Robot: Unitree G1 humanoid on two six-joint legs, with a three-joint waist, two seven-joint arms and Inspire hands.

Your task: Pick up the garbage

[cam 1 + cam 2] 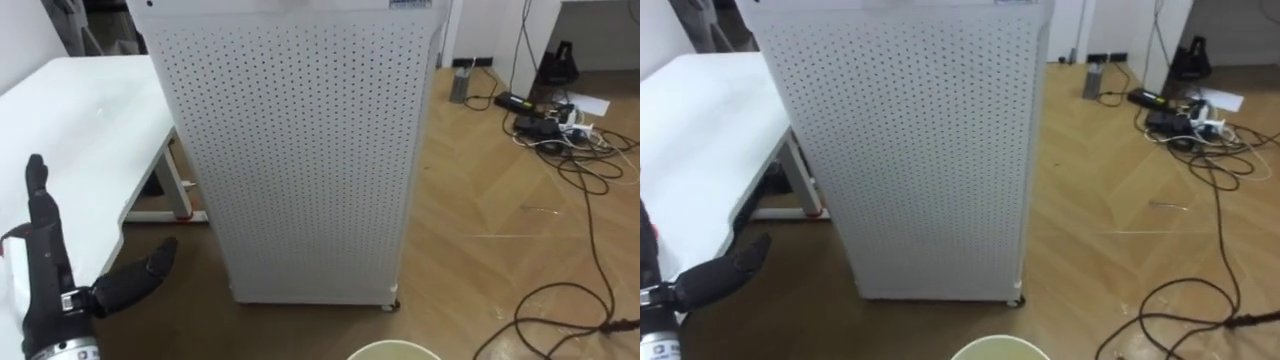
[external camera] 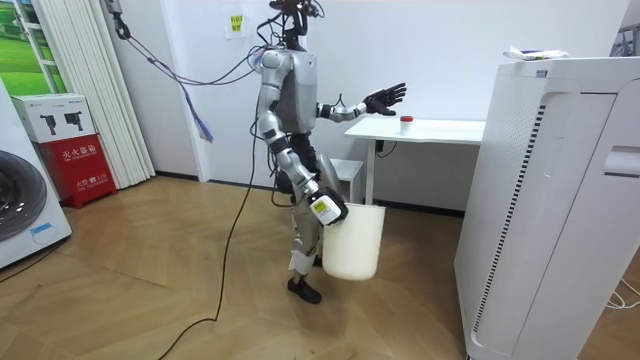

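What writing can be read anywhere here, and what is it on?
Red box: white characters, too small to read.
Yellow wall sign: blurred, unreadable.
Blue label on the washing machine: too small.
Sticker atop the white perforated cabinet: cut off, unreadable.
Nothing can be quoted.

The left hand [image 1: 710,278] shows low left, before a white perforated cabinet [image 1: 910,150] beside a white table [image 1: 700,140].

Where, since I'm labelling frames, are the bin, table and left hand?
bin [image 2: 358,245], room view, side wall.
table [image 1: 85,120], left eye view, bare top.
left hand [image 1: 45,270], left eye view, hand's middle.
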